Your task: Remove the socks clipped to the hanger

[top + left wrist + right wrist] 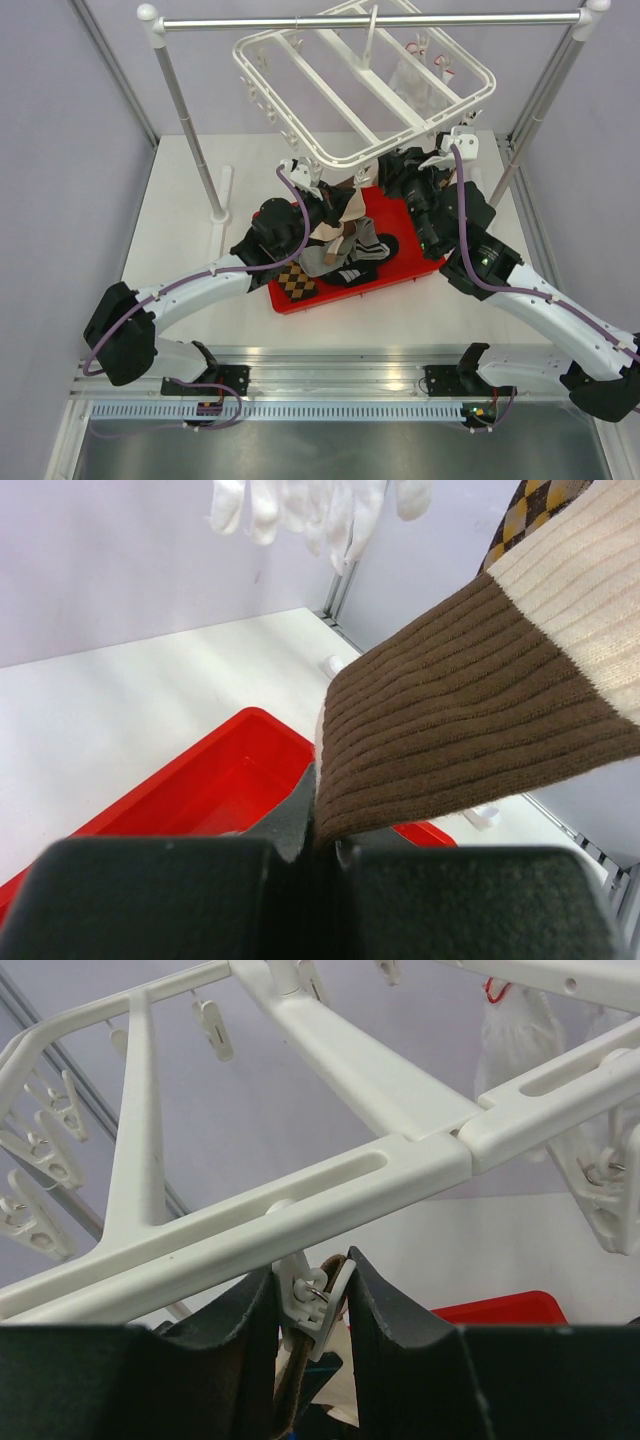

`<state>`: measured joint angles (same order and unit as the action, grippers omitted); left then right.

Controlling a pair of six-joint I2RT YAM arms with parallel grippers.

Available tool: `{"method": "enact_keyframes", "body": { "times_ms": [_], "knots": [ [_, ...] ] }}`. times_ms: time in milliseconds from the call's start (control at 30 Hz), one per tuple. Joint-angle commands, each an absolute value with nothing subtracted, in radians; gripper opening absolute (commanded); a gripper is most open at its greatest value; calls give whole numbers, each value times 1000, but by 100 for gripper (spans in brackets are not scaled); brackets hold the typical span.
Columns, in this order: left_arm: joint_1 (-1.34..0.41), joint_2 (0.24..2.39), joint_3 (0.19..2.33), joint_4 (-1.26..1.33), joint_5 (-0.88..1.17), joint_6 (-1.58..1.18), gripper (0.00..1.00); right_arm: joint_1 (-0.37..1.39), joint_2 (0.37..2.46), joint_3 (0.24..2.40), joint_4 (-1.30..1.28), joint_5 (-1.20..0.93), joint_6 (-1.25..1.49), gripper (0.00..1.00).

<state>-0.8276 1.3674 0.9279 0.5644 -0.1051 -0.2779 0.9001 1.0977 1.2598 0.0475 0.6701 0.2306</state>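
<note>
The white hanger (370,80) hangs tilted from the metal rail. One brown-cream striped sock (480,710) hangs from a white clip (322,1305) under the hanger's near bar (300,1210). My left gripper (325,840) is shut on the brown end of that sock, over the red tray. My right gripper (310,1265) is closed on the clip, one finger on each side, with the sock's brown edge (295,1380) hanging below it. Argyle (297,283), grey (325,262) and black (355,275) socks lie in the tray. An argyle sock (540,505) shows beyond the striped one.
The red tray (400,275) sits mid-table under the hanger's near corner. The silver rail stand (190,130) has uprights at left and right. A white glove-like cloth (310,505) hangs at the far side. Other clips (40,1160) dangle from the frame.
</note>
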Motion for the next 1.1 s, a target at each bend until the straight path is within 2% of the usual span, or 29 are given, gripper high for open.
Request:
{"method": "enact_keyframes", "body": {
  "times_ms": [0,100,167,200,267,300,500,833,933,1067],
  "knots": [
    [-834,1361,943,580,-130,-236,2,905,1081,1305,46,683,216,1],
    [-834,1361,940,581,-137,-238,2,908,1081,1308,38,681,222,1],
    [-834,1359,937,583,-144,-236,2,907,1081,1316,31,678,233,7],
    [-834,1358,937,584,-149,-233,2,908,1081,1319,25,675,236,19],
    [-835,1356,936,584,-159,-230,2,908,1081,1328,12,664,244,32],
    [-834,1355,934,584,-163,-229,2,908,1081,1330,8,661,250,46],
    [-836,1350,933,589,-163,-227,2,908,1072,1339,-32,672,278,59],
    [-834,1362,936,591,-184,-215,2,908,1065,1361,-67,686,301,60],
    [-836,1367,939,591,-187,-216,2,908,1069,1373,-80,680,298,56],
    [-835,1374,943,591,-190,-216,2,908,1074,1374,-84,683,295,42]
  ]
}}
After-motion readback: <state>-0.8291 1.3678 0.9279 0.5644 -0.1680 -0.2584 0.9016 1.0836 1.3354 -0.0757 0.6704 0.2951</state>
